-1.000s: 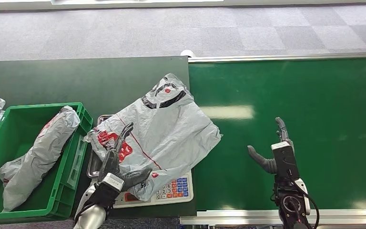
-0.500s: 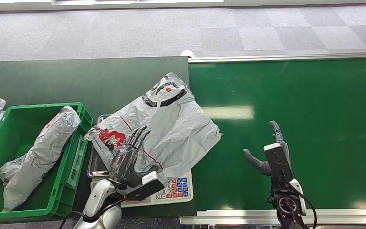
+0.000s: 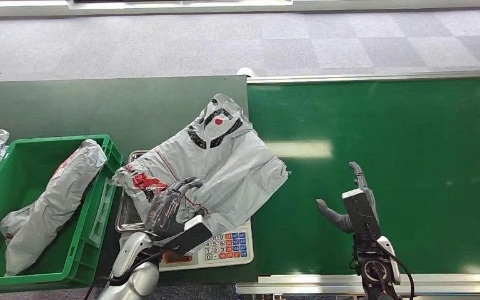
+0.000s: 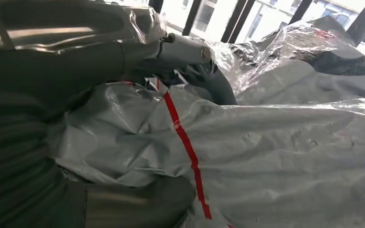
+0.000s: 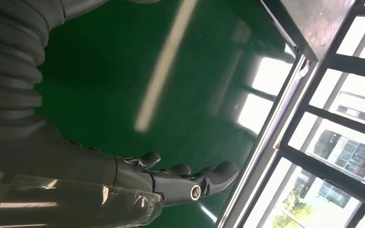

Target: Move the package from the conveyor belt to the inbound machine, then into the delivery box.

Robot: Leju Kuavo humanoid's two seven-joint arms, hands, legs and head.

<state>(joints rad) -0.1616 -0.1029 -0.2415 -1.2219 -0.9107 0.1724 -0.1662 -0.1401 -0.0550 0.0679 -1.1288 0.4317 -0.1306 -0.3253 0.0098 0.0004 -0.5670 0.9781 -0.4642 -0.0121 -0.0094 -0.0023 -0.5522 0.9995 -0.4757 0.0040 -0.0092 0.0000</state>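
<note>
My left hand (image 3: 170,209) sits on the near-left part of the package (image 3: 215,165), fingers curled down over the grey plastic; in the left wrist view the fingers (image 4: 190,57) lie across the film and the thumb underneath looks to be bunching it. I judge it a grip on the package, though I can't confirm how firm. My right hand (image 3: 350,203) hovers over the conveyor belt (image 3: 412,156), fingers spread, holding nothing.

The package lies on the inbound machine (image 3: 228,245), a scale with a keypad, covering most of its tray and spilling onto the belt edge. So the first step looks done; I'm on the second leg, scale to delivery box.

The delivery box (image 3: 103,187) is just beside the scale, on its left, with another package (image 3: 53,197) already lying in it. Next I'd need to lift the bag clear of the box's wall, carry it left and release over the free floor of the box.

The package's long axis runs diagonally, from the scale's near-left corner to the far-right, its black-printed flat end pointing away from me.
</note>
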